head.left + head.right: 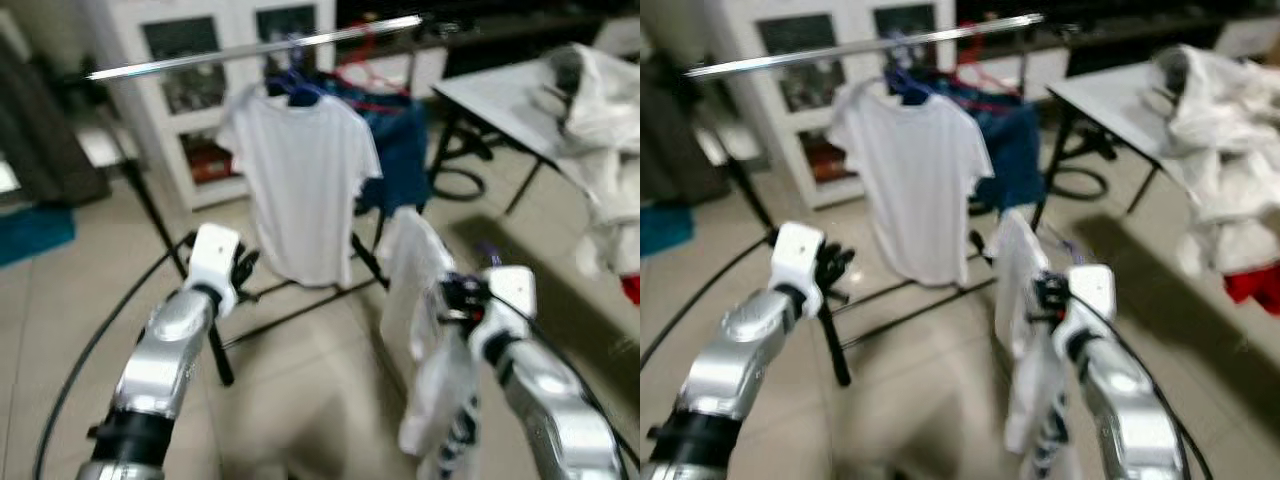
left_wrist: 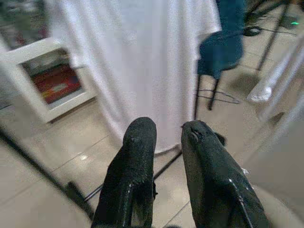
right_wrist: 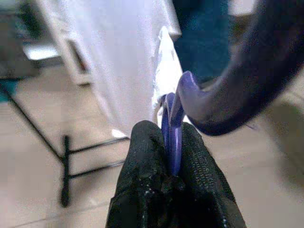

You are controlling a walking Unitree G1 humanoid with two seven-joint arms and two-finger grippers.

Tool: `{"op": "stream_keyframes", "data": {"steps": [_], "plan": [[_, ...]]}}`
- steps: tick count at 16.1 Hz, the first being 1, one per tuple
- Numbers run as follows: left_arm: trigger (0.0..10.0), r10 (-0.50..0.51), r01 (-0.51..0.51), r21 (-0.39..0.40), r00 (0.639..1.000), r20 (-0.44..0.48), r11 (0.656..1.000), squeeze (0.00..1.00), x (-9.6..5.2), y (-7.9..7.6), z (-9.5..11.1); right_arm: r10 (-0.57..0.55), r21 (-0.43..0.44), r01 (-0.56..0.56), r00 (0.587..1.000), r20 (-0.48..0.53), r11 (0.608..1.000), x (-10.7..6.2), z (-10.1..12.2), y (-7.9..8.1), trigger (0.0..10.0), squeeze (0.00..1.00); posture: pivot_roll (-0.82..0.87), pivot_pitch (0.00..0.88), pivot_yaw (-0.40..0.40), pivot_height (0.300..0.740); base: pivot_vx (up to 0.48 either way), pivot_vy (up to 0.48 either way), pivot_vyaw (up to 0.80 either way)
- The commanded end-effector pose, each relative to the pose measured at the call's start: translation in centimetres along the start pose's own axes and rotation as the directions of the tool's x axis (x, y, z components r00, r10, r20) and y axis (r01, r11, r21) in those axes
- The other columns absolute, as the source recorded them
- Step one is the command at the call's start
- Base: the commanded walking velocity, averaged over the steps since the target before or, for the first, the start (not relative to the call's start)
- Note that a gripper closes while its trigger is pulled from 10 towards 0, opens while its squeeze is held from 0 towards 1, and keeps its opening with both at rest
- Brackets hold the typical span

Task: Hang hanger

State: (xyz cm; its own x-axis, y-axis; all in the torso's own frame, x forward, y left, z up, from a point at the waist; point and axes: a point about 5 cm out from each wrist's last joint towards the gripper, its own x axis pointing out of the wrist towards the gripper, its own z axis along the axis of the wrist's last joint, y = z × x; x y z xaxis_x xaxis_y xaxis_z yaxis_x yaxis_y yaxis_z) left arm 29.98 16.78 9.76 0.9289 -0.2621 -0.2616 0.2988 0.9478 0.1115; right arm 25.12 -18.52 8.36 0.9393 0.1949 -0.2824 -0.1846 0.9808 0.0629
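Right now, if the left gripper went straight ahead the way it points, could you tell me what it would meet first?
Most likely the hanging white T-shirt, straight beyond the left gripper; depth is unclear.

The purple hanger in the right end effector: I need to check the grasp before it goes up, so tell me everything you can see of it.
The purple hanger looks like glossy plastic. Its curved hook arches up past the right end effector, whose two black fingers are shut on its neck. A white garment hangs from it below the arm, draping toward the floor. It is held low, well below the silver rail, not yet hung.
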Motion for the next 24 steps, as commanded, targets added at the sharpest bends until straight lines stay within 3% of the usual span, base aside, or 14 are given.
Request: {"op": "stream_keyframes", "data": {"steps": [1,7,18,20,24], "plan": [[10.0,0.004,-0.004,0.017,1.000,0.023,1.000,0.00,0.2,-0.2,0.6,-0.005,0.004,0.005,1.000,0.018,1.000,0.0,0.6,-0.3,10.0,0.00,0.01,0.000,0.038,0.740,0.000,0.000,0.80],[10.0,0.014,-0.015,0.023,0.999,0.041,1.000,0.00,0.4,-0.5,1.1,-0.028,-0.002,0.028,0.999,0.039,1.000,0.4,1.1,-0.5,10.0,0.00,0.02,0.000,0.017,0.740,0.000,-0.042,0.80],[10.0,0.047,-0.050,0.065,0.998,0.047,0.997,0.00,0.4,-0.3,1.0,-0.077,0.014,0.077,0.997,0.024,0.997,1.4,1.1,-1.1,10.0,0.00,0.05,0.000,-0.022,0.740,0.000,-0.410,0.80],[10.0,0.052,-0.054,0.042,0.997,0.055,0.998,0.00,0.6,-0.3,1.3,-0.160,-0.036,0.160,0.987,-0.011,0.986,1.7,1.1,-1.8,10.0,0.00,0.05,0.000,-0.020,0.740,0.000,0.000,0.00],[10.0,0.006,-0.008,0.027,0.996,0.088,1.000,0.00,0.7,-0.7,1.7,-0.140,-0.027,0.141,0.990,0.025,0.990,1.8,1.7,-1.2,10.0,0.00,0.04,0.000,-0.011,0.740,0.000,0.000,0.00]]}}
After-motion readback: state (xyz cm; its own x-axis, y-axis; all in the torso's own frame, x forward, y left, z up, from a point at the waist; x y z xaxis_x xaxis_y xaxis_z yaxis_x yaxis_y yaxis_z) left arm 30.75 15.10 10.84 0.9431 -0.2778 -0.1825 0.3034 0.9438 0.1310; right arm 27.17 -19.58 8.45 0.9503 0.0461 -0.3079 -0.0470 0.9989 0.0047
